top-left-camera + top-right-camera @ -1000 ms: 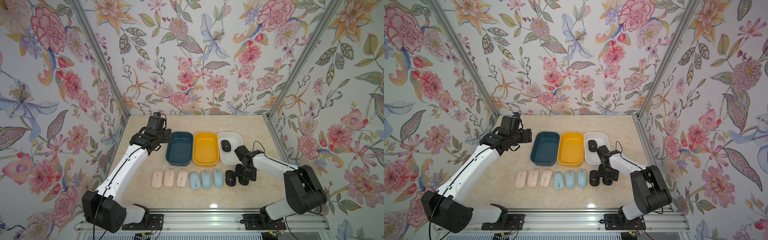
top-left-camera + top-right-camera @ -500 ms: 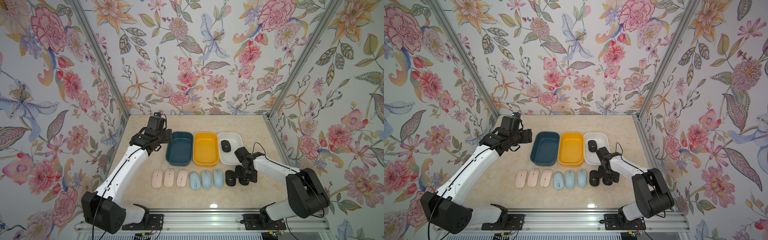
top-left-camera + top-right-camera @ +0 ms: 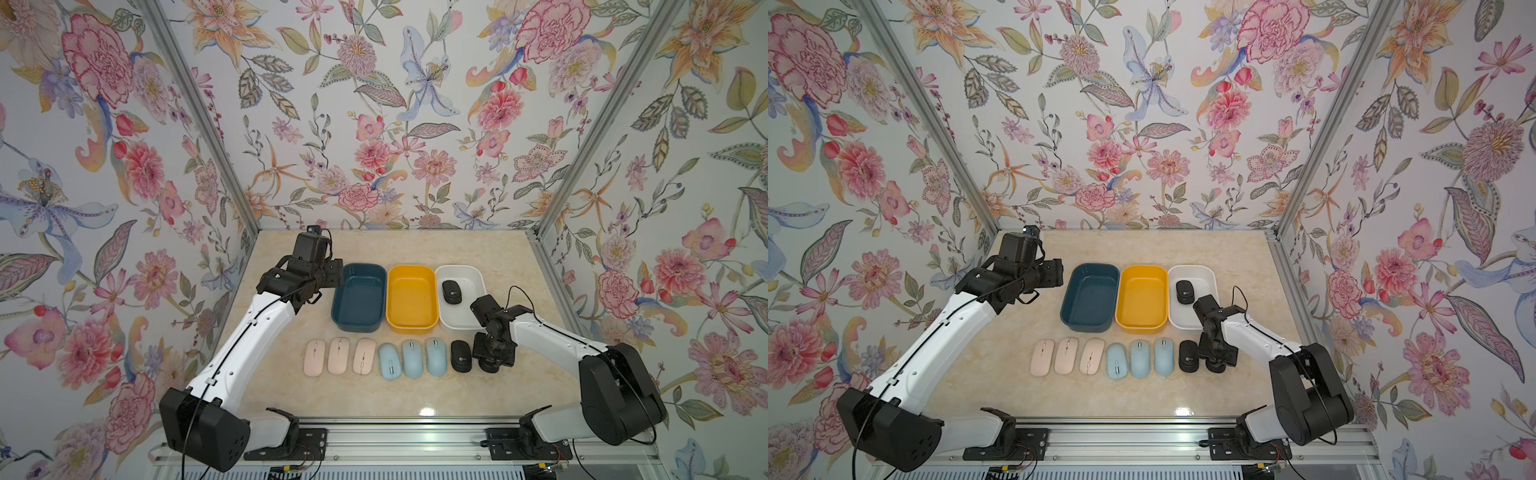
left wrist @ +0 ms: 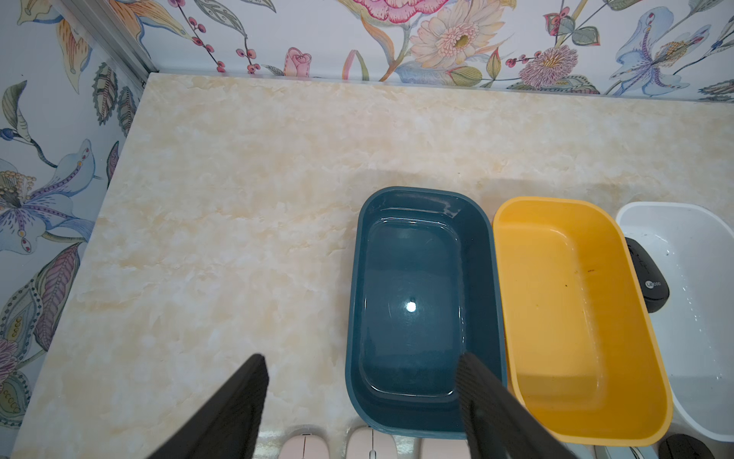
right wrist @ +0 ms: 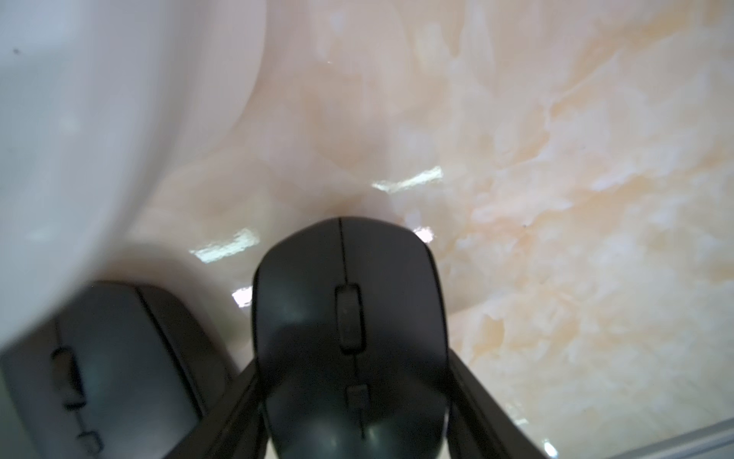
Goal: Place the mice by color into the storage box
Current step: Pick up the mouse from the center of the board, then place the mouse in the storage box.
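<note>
right wrist view: right hand (image 5: 353, 369) tight on a black mouse (image 5: 349, 278), grip unseen in both top views

**Around the Middle Box**

The middle box (image 3: 411, 299) sits on the table (image 3: 374, 399). The left box (image 3: 359, 299) is just beside it on its left, the right box (image 3: 469, 318) just beside it on its right. In the right box lies the lone mouse (image 3: 451, 291). A row runs in front of the middle box: the left three mice (image 3: 338, 355) to its front left, the middle three mice (image 3: 412, 358) straight in front, then the seventh mouse (image 3: 461, 361) and the last mouse (image 5: 349, 337) to its front right.
</note>
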